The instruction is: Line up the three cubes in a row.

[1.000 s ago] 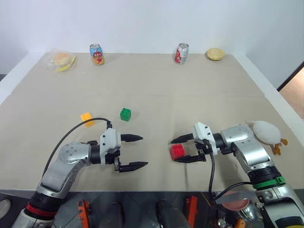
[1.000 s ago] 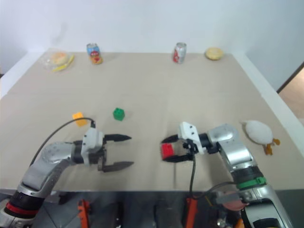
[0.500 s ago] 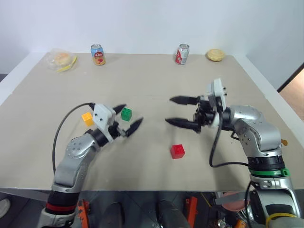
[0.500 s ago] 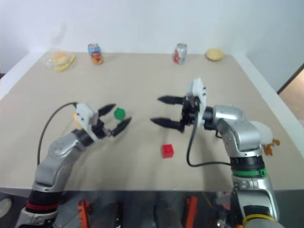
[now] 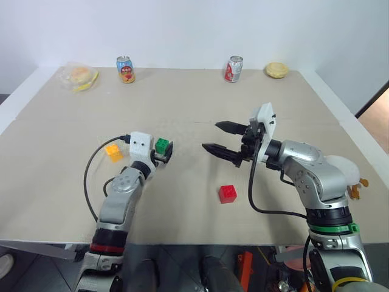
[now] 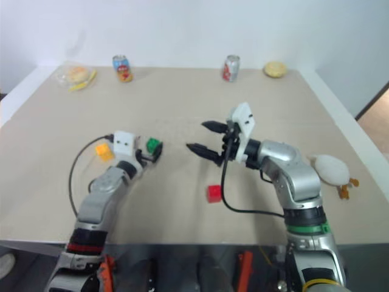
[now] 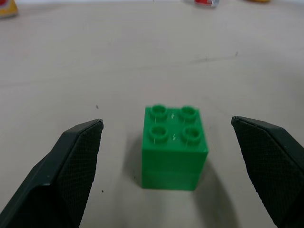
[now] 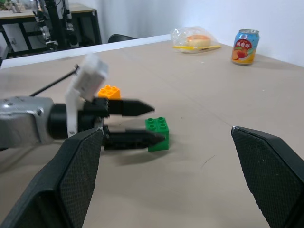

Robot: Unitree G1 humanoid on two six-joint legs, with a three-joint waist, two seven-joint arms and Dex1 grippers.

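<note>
The green cube sits on the table between the two fingers of my left gripper, which stands open around it without touching. Just to its left lies the orange-yellow cube. The red cube rests alone nearer the front edge, right of centre. My right gripper hovers open and empty above the table, beyond the red cube and pointing left toward the green one. In the right wrist view, the left gripper's fingers flank the green cube, with the orange-yellow cube behind.
Along the far edge of the tan table stand two drink cans, a bagged burger and a bun. A white rounded toy lies near the right edge, behind my right arm.
My left gripper swung forward and now straddles the green cube. My right gripper left the red cube on the table, rose, and then drifted slightly left.
</note>
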